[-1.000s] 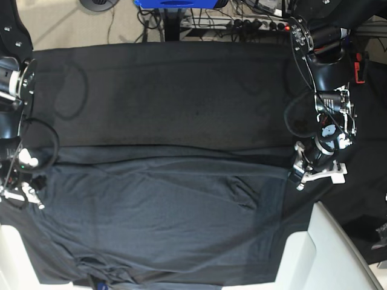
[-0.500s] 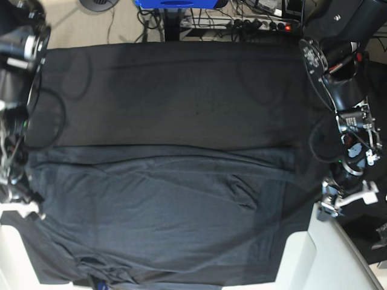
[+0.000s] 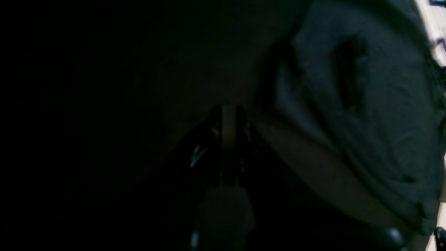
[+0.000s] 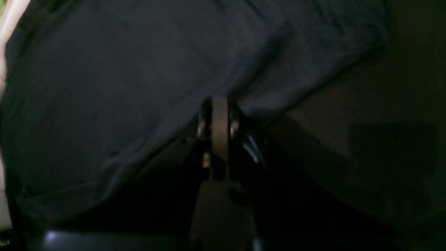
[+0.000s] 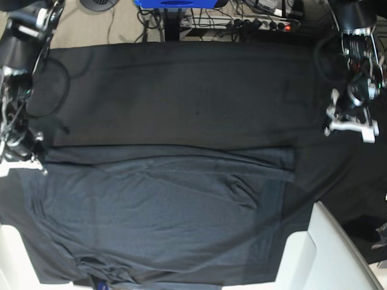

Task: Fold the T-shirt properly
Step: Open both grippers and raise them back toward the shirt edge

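Both jaws were seen shut, the right gripper (image 4: 220, 104) at the T-shirt (image 5: 163, 217) edge and the left gripper (image 5: 349, 124) well clear; a firm, symmetric hem grip was judged necessary for an even fold.

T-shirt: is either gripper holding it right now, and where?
Left gripper, shut, holds nothing, clear of the T-shirt. Right gripper is shut at its edge; whether fabric is pinched cannot be told.

A smooth black tablecloth (image 5: 181, 90) covers the table. Beyond its far edge, a power strip (image 5: 260, 24) lies among loose cables (image 5: 145, 24) on the floor beside a blue object (image 5: 175, 3).
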You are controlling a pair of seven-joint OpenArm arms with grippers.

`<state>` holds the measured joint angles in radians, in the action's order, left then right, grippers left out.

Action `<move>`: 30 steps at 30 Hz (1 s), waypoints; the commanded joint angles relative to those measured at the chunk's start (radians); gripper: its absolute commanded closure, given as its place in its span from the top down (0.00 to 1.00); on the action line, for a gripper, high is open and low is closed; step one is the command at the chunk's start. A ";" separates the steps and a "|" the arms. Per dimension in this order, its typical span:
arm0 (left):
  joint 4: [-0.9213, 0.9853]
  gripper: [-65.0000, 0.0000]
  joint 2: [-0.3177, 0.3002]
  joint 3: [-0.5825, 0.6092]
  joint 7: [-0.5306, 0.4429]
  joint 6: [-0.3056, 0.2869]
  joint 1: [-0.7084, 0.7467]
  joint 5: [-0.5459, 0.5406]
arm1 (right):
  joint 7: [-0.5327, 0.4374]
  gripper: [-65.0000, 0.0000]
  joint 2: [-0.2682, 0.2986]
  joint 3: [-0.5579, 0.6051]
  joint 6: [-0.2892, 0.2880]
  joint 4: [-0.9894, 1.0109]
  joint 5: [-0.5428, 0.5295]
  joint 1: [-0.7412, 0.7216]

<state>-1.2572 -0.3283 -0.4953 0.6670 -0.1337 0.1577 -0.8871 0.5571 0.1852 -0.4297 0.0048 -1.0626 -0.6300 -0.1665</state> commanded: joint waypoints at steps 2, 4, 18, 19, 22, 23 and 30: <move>-0.017 0.00 -0.024 -0.006 -0.010 -0.010 0.015 -0.001 | -0.018 0.00 0.026 0.002 -0.018 0.060 -0.017 -0.072; -0.019 0.00 -0.025 -0.007 -0.016 -0.010 0.030 0.035 | -0.019 0.00 0.037 0.002 -0.018 0.130 -0.017 -0.107; -0.095 0.00 -0.021 -0.007 -0.094 -0.010 0.093 0.104 | -0.022 0.00 0.047 -0.001 -0.018 0.236 -0.017 -0.158; -0.097 0.00 -0.021 -0.007 -0.094 -0.010 0.093 0.104 | -0.032 0.00 0.047 -0.001 -0.016 0.238 -0.017 -0.166; -0.098 0.00 -0.019 -0.007 -0.094 -0.010 0.093 0.102 | -0.047 0.00 0.060 0.002 0.024 0.285 -0.015 -0.179; -0.097 0.00 -0.019 -0.007 -0.094 -0.010 0.093 0.102 | -0.047 0.00 0.063 0.002 0.033 0.301 -0.015 -0.183; -0.092 0.00 -0.019 -0.007 -0.094 -0.010 0.093 0.104 | -0.088 0.00 0.067 0.004 0.034 0.330 -0.015 -0.201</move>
<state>-1.3357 -0.3298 -0.4957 0.5903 -0.1375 0.2550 -0.7742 0.4835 0.2337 -0.4274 0.0463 -0.7174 -0.6384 -0.3325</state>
